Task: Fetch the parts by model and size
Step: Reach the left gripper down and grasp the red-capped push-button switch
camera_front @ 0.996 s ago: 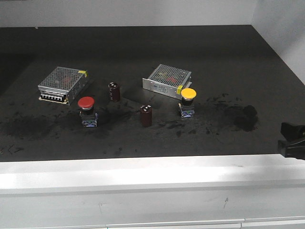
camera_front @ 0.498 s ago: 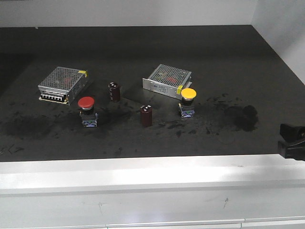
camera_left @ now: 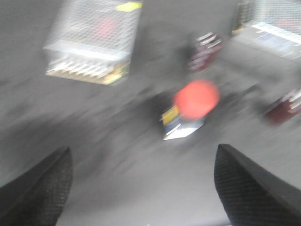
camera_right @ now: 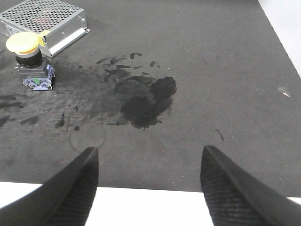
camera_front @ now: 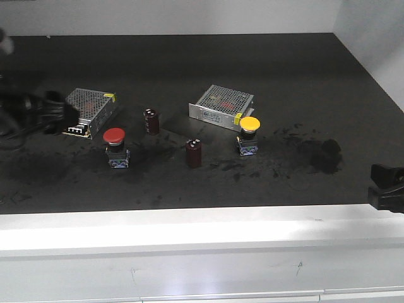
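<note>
Red-capped switch (camera_left: pixel 195 101) upright on table (camera_left: pixel 117 188), just ahead and slightly right of left gripper (camera_left: pixel 142 149), wide open and empty; yellow-capped switch (camera_right: pixel 30 56) well ahead-left of right gripper (camera_right: pixel 149 148), likewise spread, holding nothing.

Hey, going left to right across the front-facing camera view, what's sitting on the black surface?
left metal box → red-capped push-button → rear capacitor → front capacitor → right metal box → yellow-capped push-button → dark smudge
</note>
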You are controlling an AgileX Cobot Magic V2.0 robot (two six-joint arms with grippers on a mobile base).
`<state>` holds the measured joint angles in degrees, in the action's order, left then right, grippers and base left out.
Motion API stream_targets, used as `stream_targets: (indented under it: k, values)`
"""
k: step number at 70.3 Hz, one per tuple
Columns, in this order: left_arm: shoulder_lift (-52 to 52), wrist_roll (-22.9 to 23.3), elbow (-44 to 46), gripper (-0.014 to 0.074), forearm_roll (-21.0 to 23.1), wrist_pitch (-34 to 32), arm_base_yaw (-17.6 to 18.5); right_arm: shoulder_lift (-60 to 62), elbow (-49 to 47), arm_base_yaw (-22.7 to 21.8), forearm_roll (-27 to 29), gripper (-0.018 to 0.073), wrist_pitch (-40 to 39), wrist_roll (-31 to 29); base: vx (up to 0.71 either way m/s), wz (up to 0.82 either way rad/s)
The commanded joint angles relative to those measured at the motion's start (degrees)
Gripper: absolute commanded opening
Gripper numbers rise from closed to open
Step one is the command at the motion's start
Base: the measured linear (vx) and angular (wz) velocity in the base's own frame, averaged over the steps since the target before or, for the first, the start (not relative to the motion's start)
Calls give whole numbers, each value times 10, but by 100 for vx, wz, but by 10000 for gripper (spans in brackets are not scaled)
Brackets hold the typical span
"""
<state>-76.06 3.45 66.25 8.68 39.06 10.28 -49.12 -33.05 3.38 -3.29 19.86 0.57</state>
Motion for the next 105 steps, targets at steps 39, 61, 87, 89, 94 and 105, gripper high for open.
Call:
stream_targets:
  k: [39,61,87,89,94,105]
  values:
    - [-204,156,204,590,-118,80,88,3,-18,-3,-2,455,-35,0,0,0]
    - [-233,156,211,570,-118,85,88,3,-18,-3,-2,455,-35,0,0,0]
    - [-259,150,211,409,-118,75,88,3,-18,-3,-2,455,-35,0,0,0]
    - [-261,150,211,396,-118,73,88,3,-18,-3,-2,455,-35,0,0,0]
    - [-265,150,211,377,-118,69,88,3,-18,-3,-2,455,-35,0,0,0]
    - [-262,150,211,301,-120,54,88,3,-18,-3,-2,455,-35,0,0,0]
